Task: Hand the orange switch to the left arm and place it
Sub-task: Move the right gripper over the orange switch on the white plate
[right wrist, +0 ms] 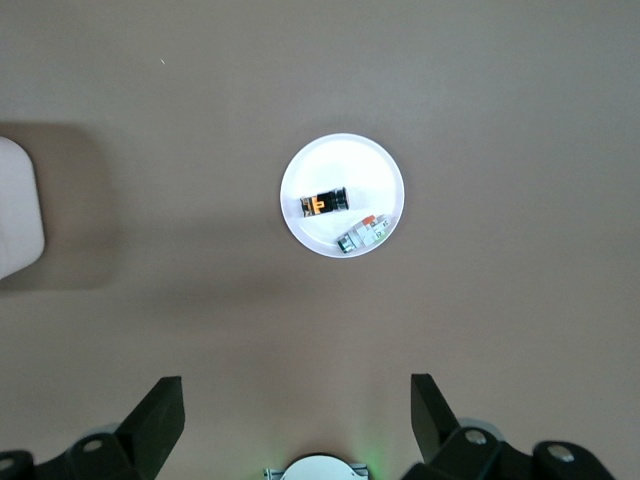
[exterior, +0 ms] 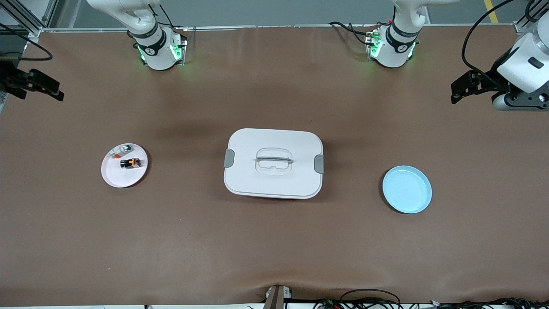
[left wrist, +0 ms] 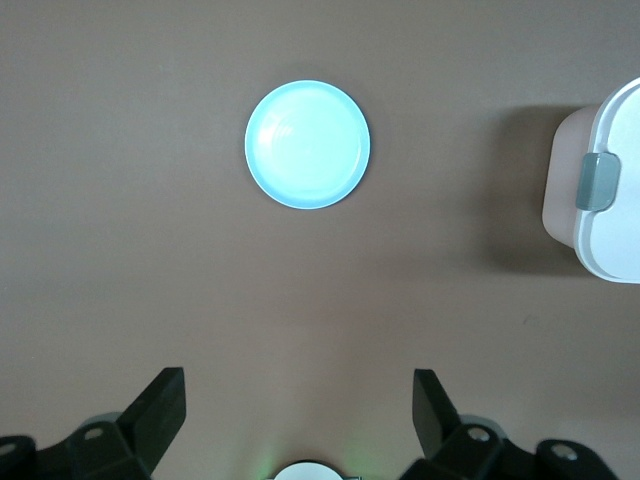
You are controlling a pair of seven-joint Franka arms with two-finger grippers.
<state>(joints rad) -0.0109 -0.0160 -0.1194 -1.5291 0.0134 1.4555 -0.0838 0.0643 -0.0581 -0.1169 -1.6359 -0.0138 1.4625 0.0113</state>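
Box (exterior: 273, 163): large white container in the centre of the front view, lid on, grey latch on each short side, recessed handle in the lid top; nothing rests on it.
White plate (exterior: 124, 165): middle left of the front view, toward the right arm's end of the table, well apart from the box.
White plate contents: orange switch (exterior: 131, 163), a tiny black block with an orange part, lying near the plate's middle; a small greenish-silver piece (exterior: 120, 151) with red-orange bits near the rim, farther from the front camera than the switch and not touching it.
Blue plate (exterior: 407, 189): lower right of centre in the front view, toward the left arm's end, holding nothing.
Left gripper (exterior: 461, 89): upper right edge of the front view, up over bare table; fingers spread wide, nothing between them.
Right gripper (exterior: 43, 88): upper left edge of the front view, up over bare table; fingers spread wide, nothing between them.
Table (exterior: 274, 253): brown surface under everything.
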